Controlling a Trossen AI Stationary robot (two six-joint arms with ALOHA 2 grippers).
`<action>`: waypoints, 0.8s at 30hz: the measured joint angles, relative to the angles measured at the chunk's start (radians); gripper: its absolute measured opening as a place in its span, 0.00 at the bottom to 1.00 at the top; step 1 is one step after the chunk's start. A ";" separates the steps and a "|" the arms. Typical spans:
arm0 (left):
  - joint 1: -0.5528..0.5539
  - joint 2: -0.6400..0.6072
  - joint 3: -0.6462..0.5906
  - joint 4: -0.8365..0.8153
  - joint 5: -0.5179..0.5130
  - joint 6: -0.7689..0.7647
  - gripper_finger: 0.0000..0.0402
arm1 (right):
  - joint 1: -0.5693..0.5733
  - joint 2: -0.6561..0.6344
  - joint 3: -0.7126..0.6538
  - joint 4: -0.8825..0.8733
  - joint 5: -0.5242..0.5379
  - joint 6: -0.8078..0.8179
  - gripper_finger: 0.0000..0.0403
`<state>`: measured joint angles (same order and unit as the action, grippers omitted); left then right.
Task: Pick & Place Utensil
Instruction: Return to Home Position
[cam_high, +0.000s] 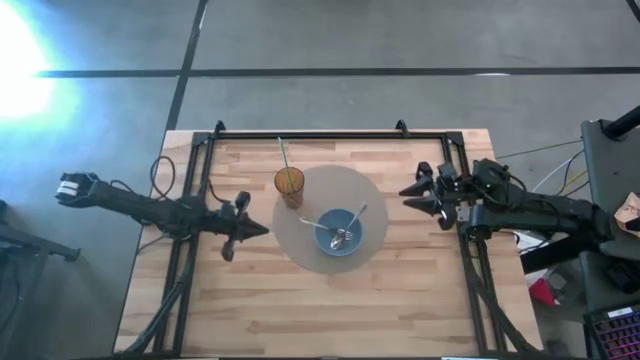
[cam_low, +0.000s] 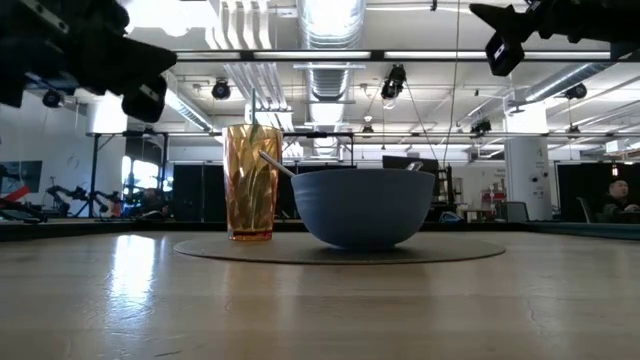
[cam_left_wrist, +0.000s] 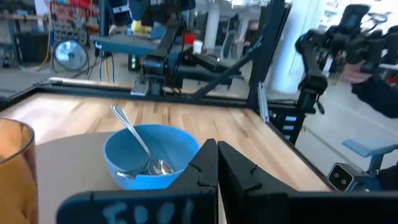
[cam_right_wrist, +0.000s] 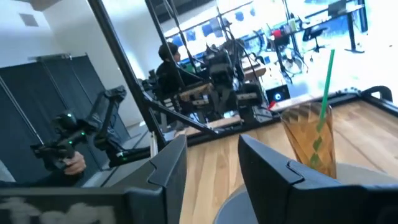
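**Utensils in the bowl, straw in the cup, both arms off to the sides**

The blue bowl (cam_high: 340, 252) sits on a round grey mat (cam_high: 300, 250) in the middle of the wooden bench (cam_high: 300, 310). Two metal utensils lie inside it. The spoon (cam_high: 354, 222) has its head at the bottom of the bowl and its handle leans over the rim toward the right arm's side. The fork (cam_high: 316, 226) lies across it, with its handle over the rim on the left arm's side. Just beside the bowl, on the same mat, stands an orange cup (cam_high: 289, 185), upright. A green straw (cam_high: 283, 155) is in the cup and leans out over its far edge.

The left gripper (cam_high: 262, 229) is left of the mat and points at the bowl. Its fingers are pressed together with nothing between them, which its own wrist view confirms. The right gripper (cam_high: 412, 196) is right of the mat, well apart from the bowl, with its fingers partly open and empty. In the low view both arms hang high above the bench, clear of cup and bowl.
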<state>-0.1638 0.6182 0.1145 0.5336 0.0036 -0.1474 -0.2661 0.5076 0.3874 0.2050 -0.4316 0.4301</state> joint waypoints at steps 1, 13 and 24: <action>0.000 -0.018 -0.023 0.020 0.001 0.000 0.00 | 0.000 -0.006 0.000 0.000 0.000 -0.003 0.33; 0.000 -0.137 -0.106 0.075 0.025 0.076 0.00 | 0.000 -0.017 0.000 0.000 0.000 -0.040 0.12; 0.000 -0.247 -0.106 0.051 0.021 0.166 0.00 | 0.000 -0.029 0.226 -0.471 0.059 -0.256 0.02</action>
<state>-0.1638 0.3715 0.0082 0.5846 0.0242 0.0185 -0.2665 0.4781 0.6136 -0.2660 -0.3726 0.1744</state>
